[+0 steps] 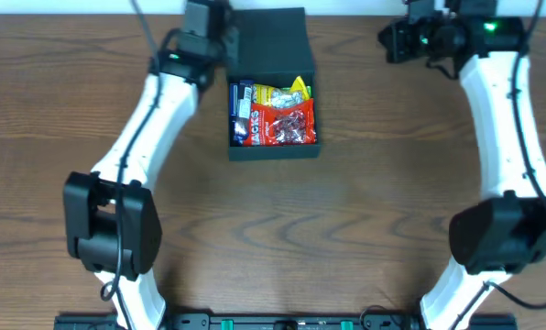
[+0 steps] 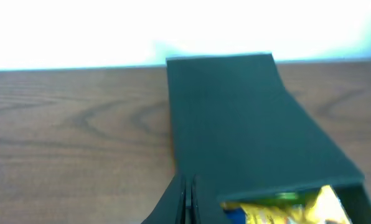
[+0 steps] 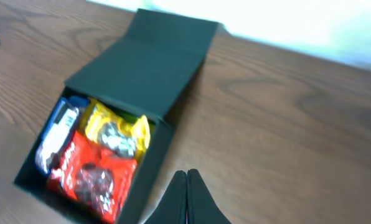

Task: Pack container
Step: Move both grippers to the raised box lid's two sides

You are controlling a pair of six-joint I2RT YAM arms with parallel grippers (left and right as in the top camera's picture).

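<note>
The container point(image 1: 275, 148) is a dark box at the back middle of the table, open, with its flip lid point(image 1: 273, 41) tilted back. Inside lie a red packet point(image 1: 289, 124), a yellow packet point(image 1: 289, 92) and a blue-white packet point(image 1: 244, 110). My left gripper point(image 1: 223, 41) is shut at the lid's left edge; in the left wrist view its fingers point(image 2: 188, 190) sit against the lid point(image 2: 248, 118), with nothing visible between them. My right gripper point(image 1: 389, 41) is shut and empty at the far right. In the right wrist view its fingers point(image 3: 187, 183) hover over the wood right of the container point(image 3: 151, 168).
The wooden table point(image 1: 365, 211) spreads around the container. The table's far edge point(image 2: 79, 67) runs just behind the lid. The arm bases stand at the front left point(image 1: 113, 220) and front right point(image 1: 502, 234).
</note>
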